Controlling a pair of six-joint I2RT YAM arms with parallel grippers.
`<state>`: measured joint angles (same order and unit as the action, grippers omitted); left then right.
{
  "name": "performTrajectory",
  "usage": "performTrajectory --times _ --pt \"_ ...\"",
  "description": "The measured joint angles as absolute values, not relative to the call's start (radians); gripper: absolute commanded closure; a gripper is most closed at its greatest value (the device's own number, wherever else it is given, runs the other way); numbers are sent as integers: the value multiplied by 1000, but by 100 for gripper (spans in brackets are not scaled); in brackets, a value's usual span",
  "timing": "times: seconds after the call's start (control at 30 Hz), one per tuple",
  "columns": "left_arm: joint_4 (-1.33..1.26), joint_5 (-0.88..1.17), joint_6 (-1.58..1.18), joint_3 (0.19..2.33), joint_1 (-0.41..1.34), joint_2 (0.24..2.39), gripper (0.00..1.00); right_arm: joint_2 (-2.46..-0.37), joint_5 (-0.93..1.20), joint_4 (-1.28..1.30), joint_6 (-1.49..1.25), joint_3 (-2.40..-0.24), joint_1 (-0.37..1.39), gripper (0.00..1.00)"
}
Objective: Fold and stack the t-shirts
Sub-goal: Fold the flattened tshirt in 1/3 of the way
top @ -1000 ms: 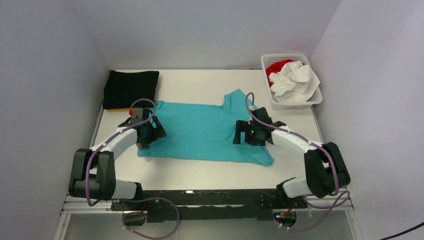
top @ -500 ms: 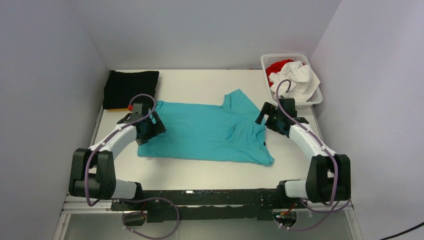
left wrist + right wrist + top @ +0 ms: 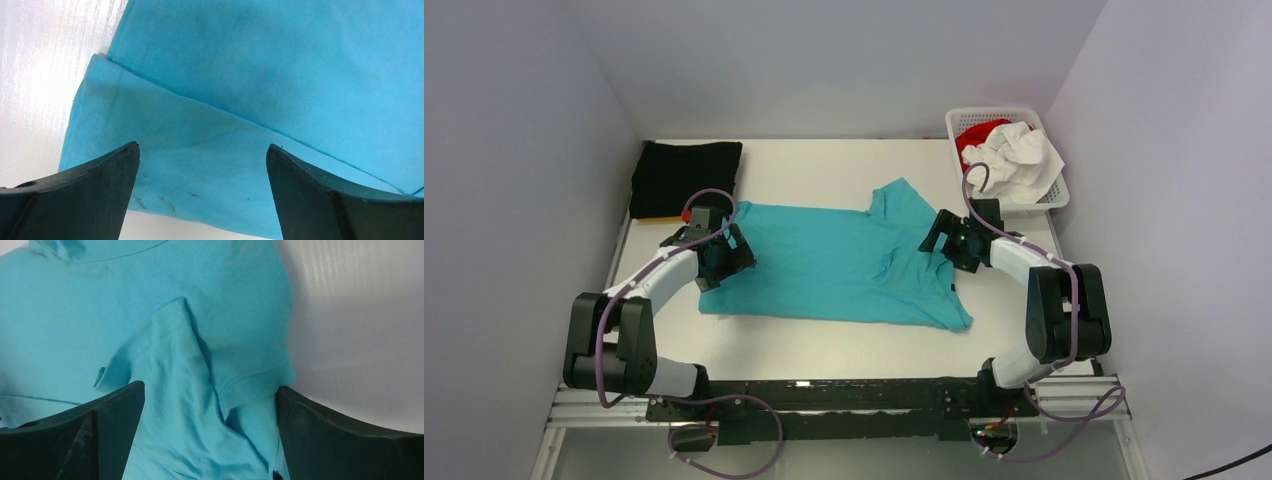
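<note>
- My left fingers [image 3: 722, 258] are spread wide and hold nothing. They hang over the left edge of the turquoise t-shirt [image 3: 834, 265], where a stitched hem flap lies folded over the cloth.
- My right fingers [image 3: 952, 243] are also wide apart and empty. They sit at the shirt's right edge, above a rumpled sleeve with a ribbed cuff.
- I cannot tell whether either pair touches the cloth.
- The turquoise t-shirt lies spread sideways in the middle of the white surface [image 3: 824, 165], between my two arms, with one sleeve pointing to the far side.
- A folded black t-shirt [image 3: 686, 177] rests at the far left corner, almost touching the turquoise one.
- The basket [image 3: 1054, 195] at the far right holds a crumpled white t-shirt [image 3: 1016, 160] on top of a red t-shirt [image 3: 976, 133].
</note>
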<state>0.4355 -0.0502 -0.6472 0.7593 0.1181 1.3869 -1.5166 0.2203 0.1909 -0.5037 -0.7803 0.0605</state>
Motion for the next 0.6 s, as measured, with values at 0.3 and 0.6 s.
performTrajectory --times 0.3,0.6 --pt "434 -50 -647 759 118 1388 1 -1573 248 102 -528 -779 60 0" --pt "435 -56 -647 759 118 1392 1 -1588 58 153 -543 -817 62 0"
